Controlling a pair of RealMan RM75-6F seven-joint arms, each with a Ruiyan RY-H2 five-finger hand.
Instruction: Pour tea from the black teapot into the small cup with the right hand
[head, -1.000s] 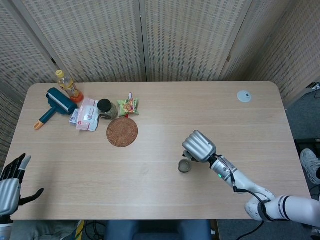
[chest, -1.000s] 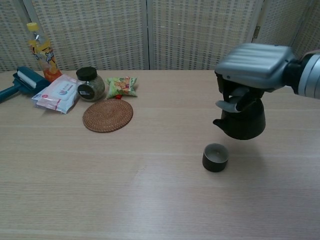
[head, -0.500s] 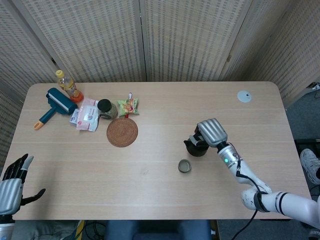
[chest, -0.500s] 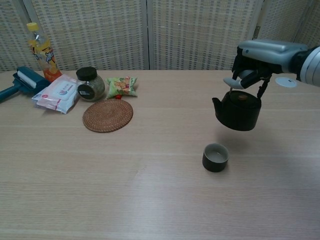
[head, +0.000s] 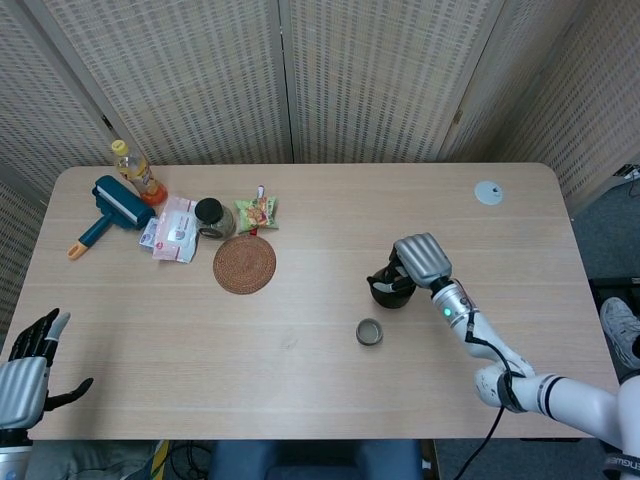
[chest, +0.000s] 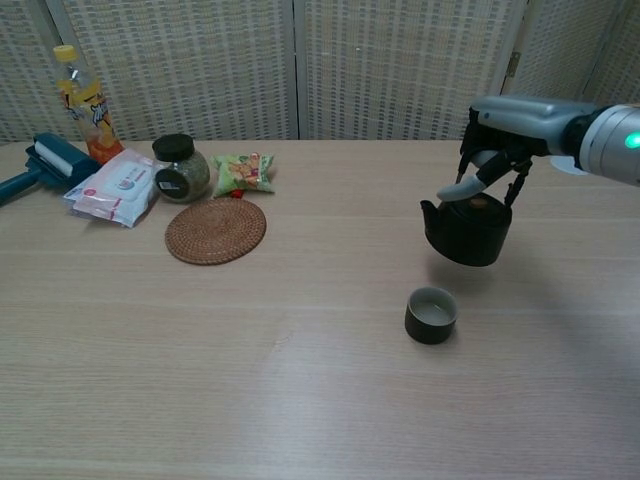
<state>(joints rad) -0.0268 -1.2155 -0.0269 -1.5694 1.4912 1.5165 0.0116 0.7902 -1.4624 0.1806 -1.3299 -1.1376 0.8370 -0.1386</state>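
The black teapot (chest: 464, 229) (head: 386, 290) hangs upright just above the table, spout to the left, beyond and right of the small cup. My right hand (chest: 500, 134) (head: 420, 259) grips its handle from above. The small dark cup (chest: 431, 314) (head: 369, 332) stands on the table in front of the pot, pale liquid showing inside. My left hand (head: 28, 363) shows at the head view's lower left corner, off the table, fingers spread and holding nothing.
A woven coaster (chest: 215, 230), a dark-lidded jar (chest: 180, 168), a green snack packet (chest: 243, 171), a wipes pack (chest: 114, 187), a teal lint roller (chest: 43, 165) and an orange bottle (chest: 81, 103) crowd the far left. A small white disc (head: 488, 193) lies far right.
The teapot has gone from tilted over the cup to upright. My right hand has carried it back, away from the cup, and a little lower.
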